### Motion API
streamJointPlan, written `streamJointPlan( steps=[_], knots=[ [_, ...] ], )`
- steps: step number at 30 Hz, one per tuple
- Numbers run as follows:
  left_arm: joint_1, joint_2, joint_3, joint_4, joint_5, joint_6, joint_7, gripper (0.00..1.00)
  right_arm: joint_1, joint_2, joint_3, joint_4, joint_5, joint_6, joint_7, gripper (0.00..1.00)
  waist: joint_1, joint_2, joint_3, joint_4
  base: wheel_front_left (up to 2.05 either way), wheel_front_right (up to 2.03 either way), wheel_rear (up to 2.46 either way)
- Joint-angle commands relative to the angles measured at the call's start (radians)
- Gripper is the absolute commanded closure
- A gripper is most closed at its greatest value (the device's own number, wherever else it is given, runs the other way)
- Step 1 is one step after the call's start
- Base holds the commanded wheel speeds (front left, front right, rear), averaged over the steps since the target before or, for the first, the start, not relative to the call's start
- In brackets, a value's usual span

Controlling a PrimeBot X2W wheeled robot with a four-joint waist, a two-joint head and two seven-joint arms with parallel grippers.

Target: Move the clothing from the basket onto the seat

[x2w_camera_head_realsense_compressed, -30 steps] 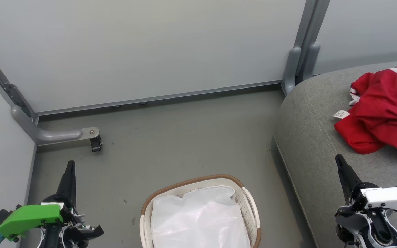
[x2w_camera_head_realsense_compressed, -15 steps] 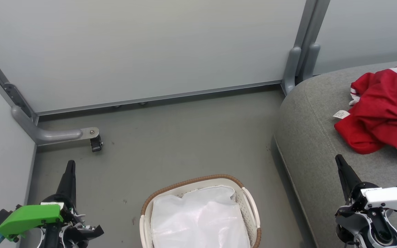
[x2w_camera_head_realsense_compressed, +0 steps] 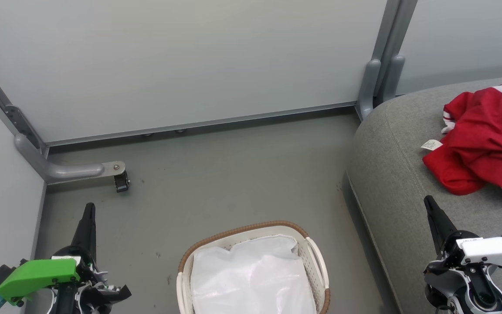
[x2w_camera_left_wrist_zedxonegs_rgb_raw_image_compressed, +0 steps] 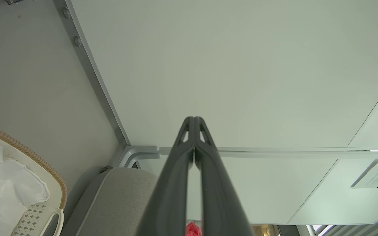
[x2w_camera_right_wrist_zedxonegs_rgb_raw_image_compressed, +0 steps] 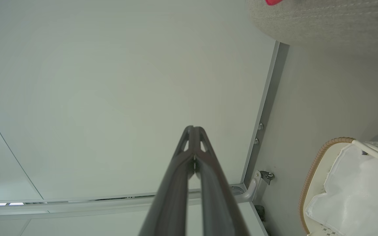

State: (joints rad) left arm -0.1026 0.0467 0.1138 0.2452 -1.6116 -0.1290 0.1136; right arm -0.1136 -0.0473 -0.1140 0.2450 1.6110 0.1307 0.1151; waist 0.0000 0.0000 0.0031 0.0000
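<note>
- The crumpled red jersey-style clothing with white stripes and lettering point(x2w_camera_head_realsense_compressed: 486, 144) lies on the large grey woven-fabric seat point(x2w_camera_head_realsense_compressed: 399, 183), well apart from the basket.
- The oval white perforated plastic basket with a brown woven rim point(x2w_camera_head_realsense_compressed: 242, 228) stands on the grey floor point(x2w_camera_head_realsense_compressed: 233, 174) beside the seat. It holds a crinkled white plastic liner sheet point(x2w_camera_head_realsense_compressed: 251, 274) and no red fabric.
- The left gripper point(x2w_camera_head_realsense_compressed: 89, 206) hangs over the floor left of the basket, jaws pressed together and empty.
- The right gripper point(x2w_camera_head_realsense_compressed: 427, 199) hangs above the seat's front edge, jaws closed on nothing.
- The transfer is not complete. The basket's near end is cut off, so I cannot rule out a hidden piece.
</note>
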Motion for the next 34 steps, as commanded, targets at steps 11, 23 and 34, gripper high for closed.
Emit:
streamJointPlan(
  steps=[11, 23, 34],
  knots=[
    [-0.012, 0.007, 0.002, -0.002, -0.003, -0.004, 0.004, 1.0, 0.011, -0.006, -0.002, -0.003, 0.004, 0.0, 0.001, 1.0, 0.0, 0.0, 0.0, 0.0, 0.0, 0.0, 0.0],
    [-0.012, 0.007, 0.002, -0.002, -0.003, -0.004, 0.004, 1.0, 0.011, -0.006, -0.002, -0.003, 0.004, 0.0, 0.001, 1.0, 0.0, 0.0, 0.0, 0.0, 0.0, 0.0, 0.0],
    [-0.012, 0.007, 0.002, -0.002, -0.003, -0.005, 0.004, 1.0, 0.011, -0.006, -0.002, -0.003, 0.004, 0.0, 0.001, 1.0, 0.0, 0.0, 0.0, 0.0, 0.0, 0.0, 0.0]
  ],
)
